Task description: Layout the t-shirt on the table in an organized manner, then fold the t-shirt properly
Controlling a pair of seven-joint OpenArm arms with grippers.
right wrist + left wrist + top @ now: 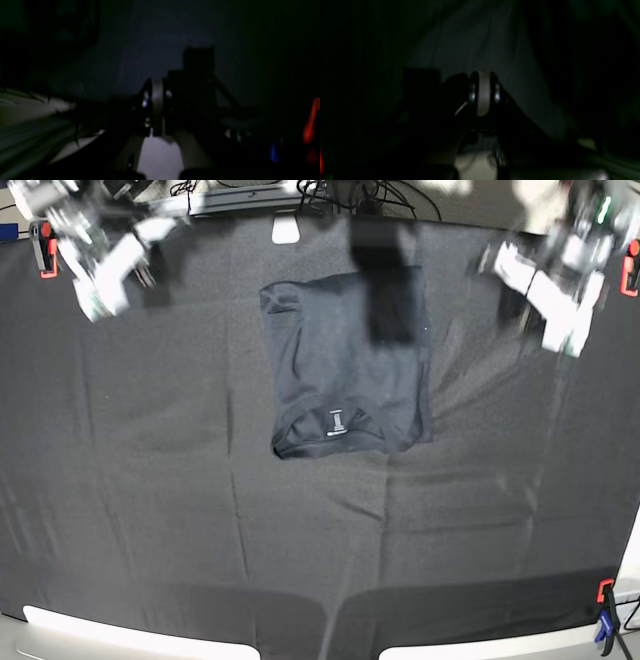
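The t-shirt is lying folded mid-bench, both tools, left and right, hanging closed and empty at the far corners; the cloth is probably handling soft and limp, so edges or corners look the best holds.

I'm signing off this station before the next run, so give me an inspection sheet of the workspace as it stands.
Surface: table covered in black cloth, creased in places.
Job's things: t-shirt lies near the middle as a compact folded rectangle, white neck label showing at its near edge; a dark blurred shape overlaps its far right part.
Clutter: nothing seen on the cloth beside the shirt.
Grippers: left gripper and right gripper both shut and holding nothing; both arms are up at the far corners, clear of the shirt, motion-blurred.
Cables: a bundle of cables beyond the far edge.
Surroundings: red-orange clamps at corners; wrist views too dark for more.
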